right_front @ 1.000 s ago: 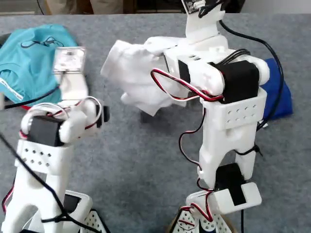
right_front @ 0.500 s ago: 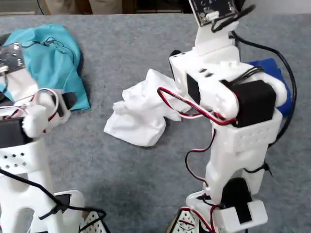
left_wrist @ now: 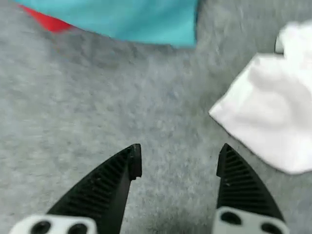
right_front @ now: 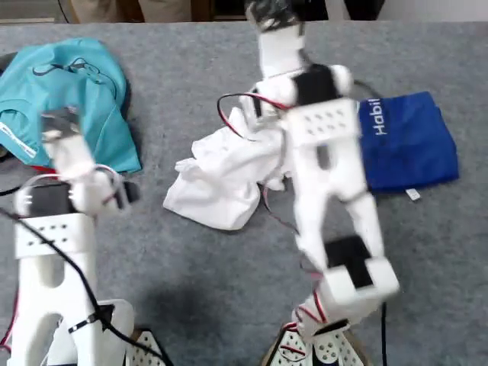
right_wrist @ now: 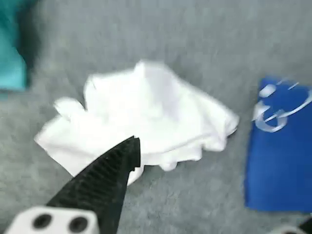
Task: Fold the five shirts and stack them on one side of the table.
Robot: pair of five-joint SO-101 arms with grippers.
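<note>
Red cloth [left_wrist: 48, 22] mostly beneath teal shirt [left_wrist: 122, 19]

the white shirt [right_front: 221, 183] lies near the middle of the grey surface [right_front: 191, 282]. it is scrunched up in a lumpy heap, not folded. the teal shirt [right_front: 72, 91] is at about 10 o'clock, loose and wrinkly, with dark squiggly marks on it. a bit of red cloth [left_wrist: 46, 22] peeks out from under its edge. the blue shirt [right_front: 412, 145] sits at 3 o'clock, folded flat into a neat block with white letters, near the white shirt but not touching it.
</note>
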